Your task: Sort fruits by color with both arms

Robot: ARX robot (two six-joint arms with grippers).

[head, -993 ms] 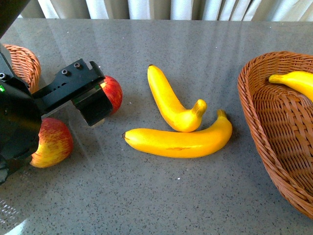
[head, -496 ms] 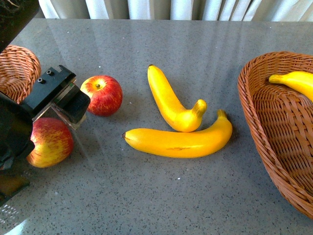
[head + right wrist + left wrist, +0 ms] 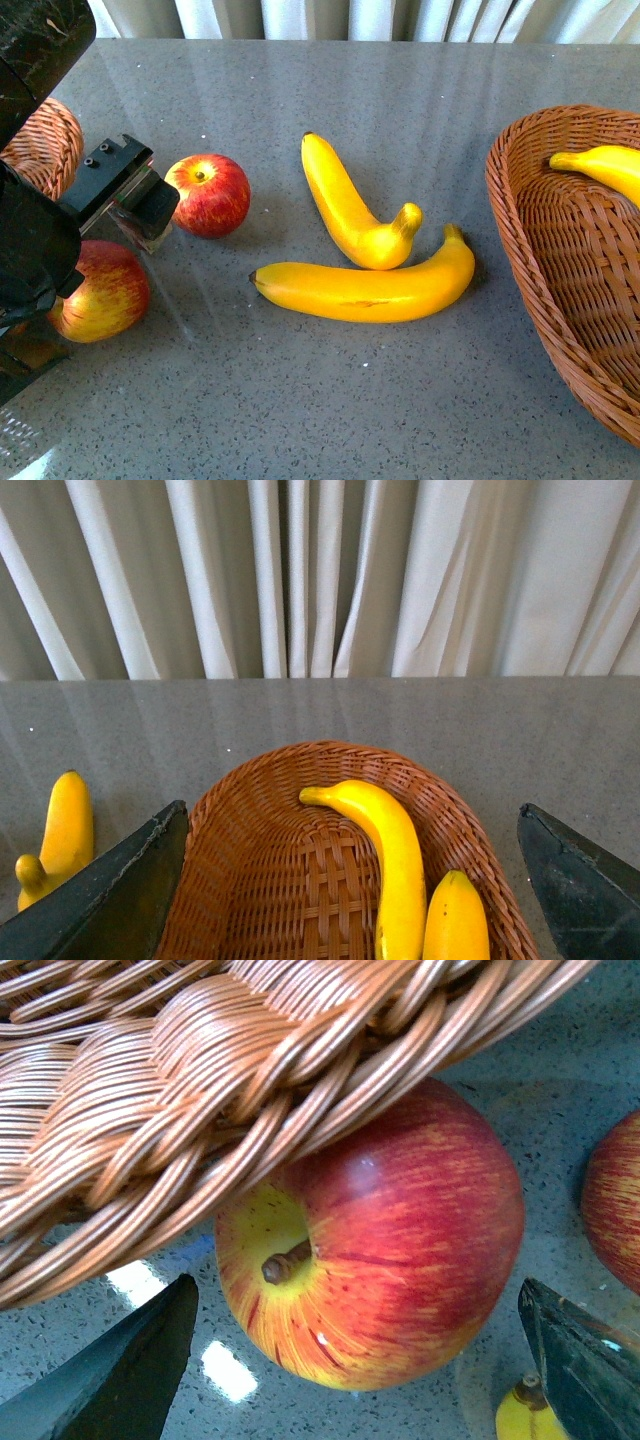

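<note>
Two red apples streaked with yellow lie at the table's left: one (image 3: 208, 195) stands free, the other (image 3: 100, 290) sits beside the left wicker basket (image 3: 40, 140). My left gripper (image 3: 356, 1285) is open, and the nearer apple (image 3: 380, 1240) lies between its black fingers (image 3: 128, 190) under the basket's rim (image 3: 200, 1090). Two yellow bananas (image 3: 350, 205) (image 3: 365, 290) lie mid-table, touching. My right gripper (image 3: 350, 810) is open and hangs above the right basket (image 3: 260, 880), where two bananas (image 3: 385, 865) (image 3: 455, 920) lie. It is out of the front view.
The big right basket (image 3: 560, 260) fills the table's right side, one banana (image 3: 610, 165) showing in it. The other apple (image 3: 615, 1200) and a banana tip (image 3: 525, 1415) edge the left wrist view. Curtains hang behind the grey table (image 3: 420, 90).
My left gripper has drawn back to the left, off the farther apple, which now shows whole. It now stands around the nearer apple. The fruits have not moved.
</note>
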